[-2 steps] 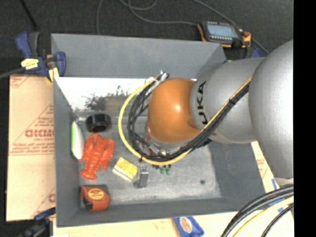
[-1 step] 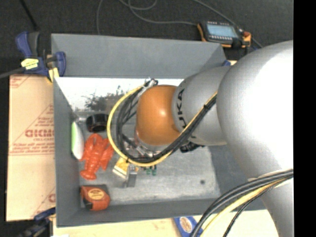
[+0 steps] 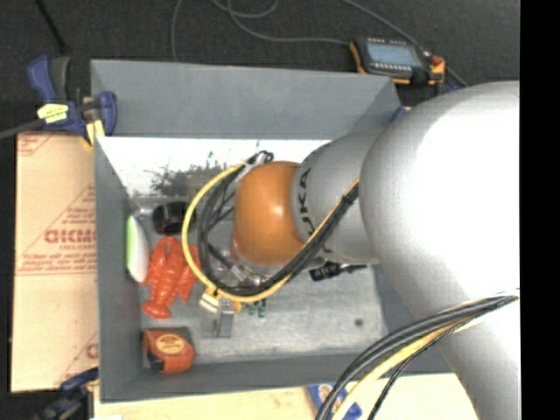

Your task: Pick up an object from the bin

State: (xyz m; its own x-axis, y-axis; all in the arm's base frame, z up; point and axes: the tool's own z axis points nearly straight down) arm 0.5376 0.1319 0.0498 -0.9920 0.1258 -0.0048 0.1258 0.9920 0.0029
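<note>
My claw (image 3: 224, 320) hangs low in the bin (image 3: 236, 103), tucked under my orange wrist cover, and from this view I cannot tell whether it is released or clenched; nothing shows in its grasp. The nearest thing is the red lobster (image 3: 166, 278), just beside the claw on the view's left. Its long axis runs up and down the view, roughly along the bin's left wall. I judge a short sideways shift would put me over it, with my closing line set across that axis. Room is tight there: a white-green stick (image 3: 136, 248) lies beyond the lobster against the wall, touching it or nearly so, and a black thing (image 3: 168, 217) sits past its far end. The orange tape measure (image 3: 168, 350) lies down-left of the claw, near the corner and apart from the lobster. To the claw's right the floor is bare, giving open room to pull back.
</note>
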